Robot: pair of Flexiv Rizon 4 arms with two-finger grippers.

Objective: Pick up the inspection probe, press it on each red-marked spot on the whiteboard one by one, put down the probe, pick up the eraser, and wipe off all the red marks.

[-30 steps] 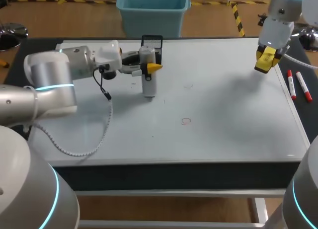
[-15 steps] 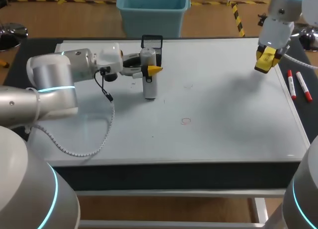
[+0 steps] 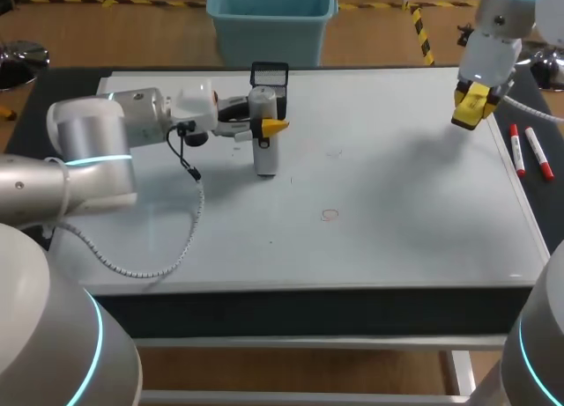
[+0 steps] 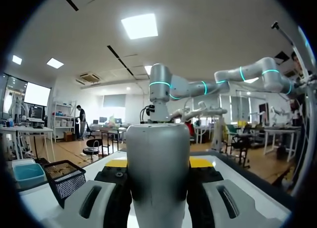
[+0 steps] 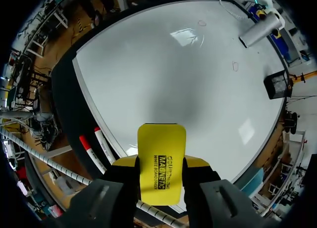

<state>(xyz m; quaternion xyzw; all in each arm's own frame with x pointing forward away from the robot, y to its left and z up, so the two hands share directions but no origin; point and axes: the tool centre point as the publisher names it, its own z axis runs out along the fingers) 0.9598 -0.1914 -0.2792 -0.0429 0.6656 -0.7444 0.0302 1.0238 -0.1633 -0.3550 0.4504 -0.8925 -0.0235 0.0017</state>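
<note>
Silvery probe [image 3: 265,155] is held upright above the whiteboard [image 3: 397,203], clamped between the left gripper's [image 3: 264,121] fingers. The right gripper [image 3: 470,105] clasps the yellow eraser [image 5: 161,161] above the board's far right corner.

Grey probe [image 3: 264,151] upright above whiteboard [image 3: 397,203]; yellow eraser [image 3: 468,107] above far-right corner; faint red ring [image 3: 330,215] mid-board.
</note>
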